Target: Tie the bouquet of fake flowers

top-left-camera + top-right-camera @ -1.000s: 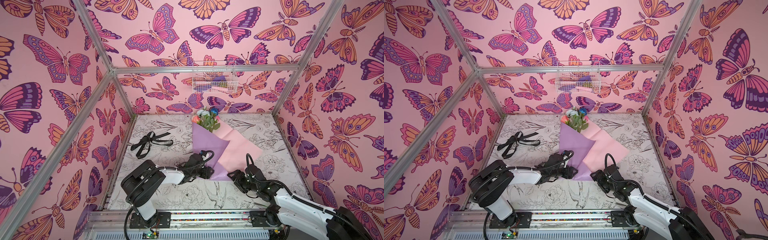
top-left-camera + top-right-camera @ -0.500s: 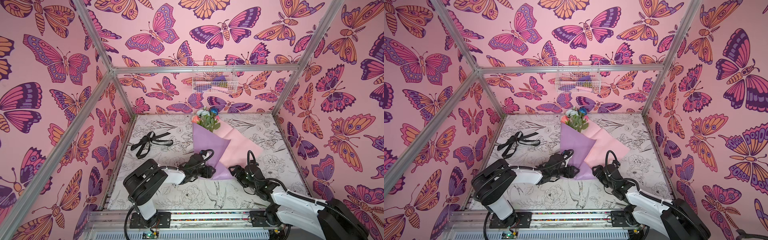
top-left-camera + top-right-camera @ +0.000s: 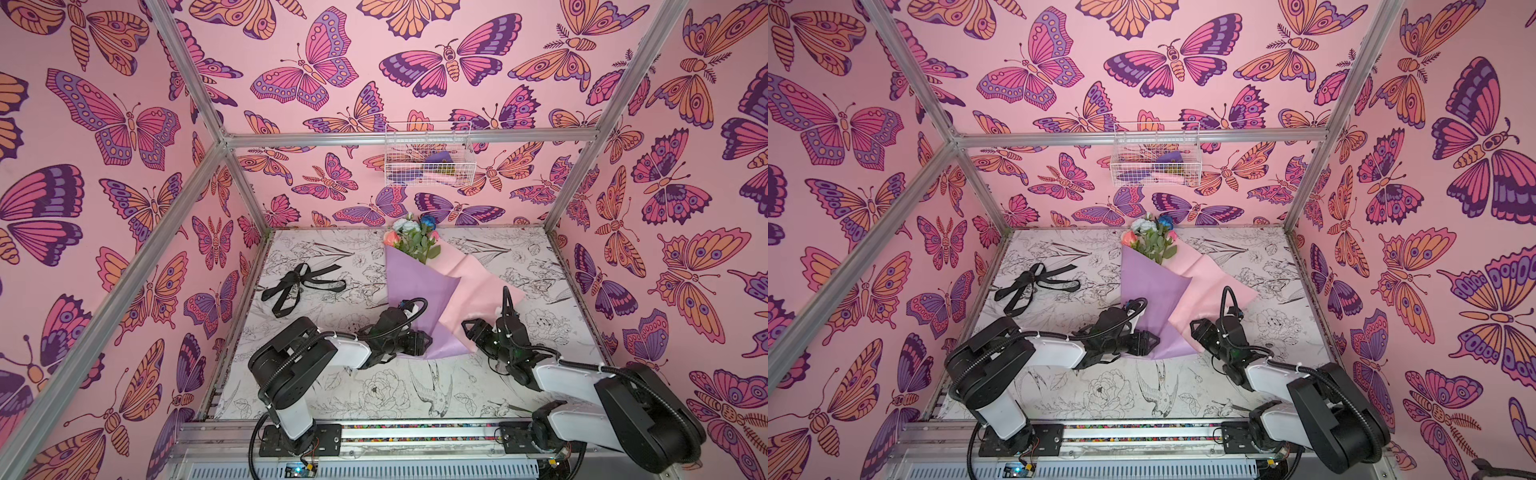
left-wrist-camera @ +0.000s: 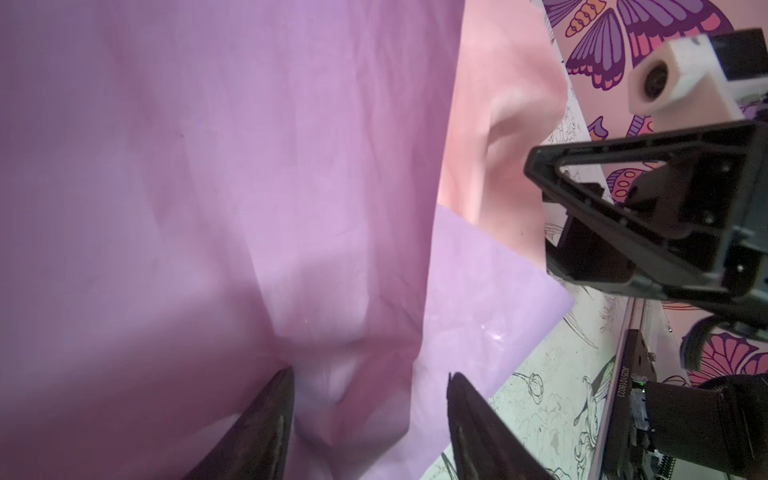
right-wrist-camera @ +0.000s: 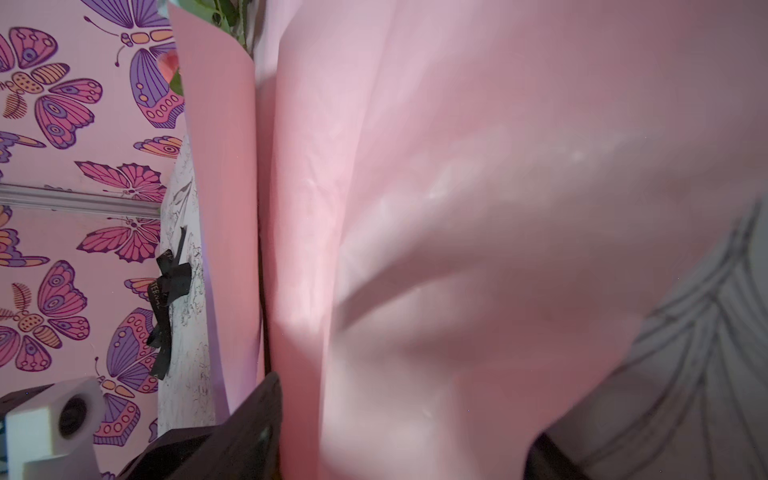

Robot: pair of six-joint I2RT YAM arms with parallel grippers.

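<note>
The bouquet of fake flowers (image 3: 415, 239) lies down the middle of the table, blooms toward the back wall, in both top views. A lilac paper flap (image 3: 415, 299) is folded over its stems, and a pink sheet (image 3: 478, 286) spreads to its right. My left gripper (image 3: 426, 343) is at the wrap's near end. In the left wrist view my left gripper (image 4: 368, 374) has bunched lilac paper (image 4: 249, 187) between its open jaws. My right gripper (image 3: 469, 328) stands open at the pink sheet's near edge. Raised pink paper (image 5: 457, 208) fills the space between its spread jaws. The stems are hidden.
A long black ribbon (image 3: 299, 286) lies loosely tangled at the table's back left. A white wire basket (image 3: 428, 162) hangs on the back wall above the blooms. Butterfly-patterned walls and metal frame posts close in three sides. The arms' base rail (image 3: 415, 432) runs along the front edge.
My right gripper has moved away from the front edge and in onto the pink sheet's near edge. The left gripper and the bouquet have stayed where they were.
</note>
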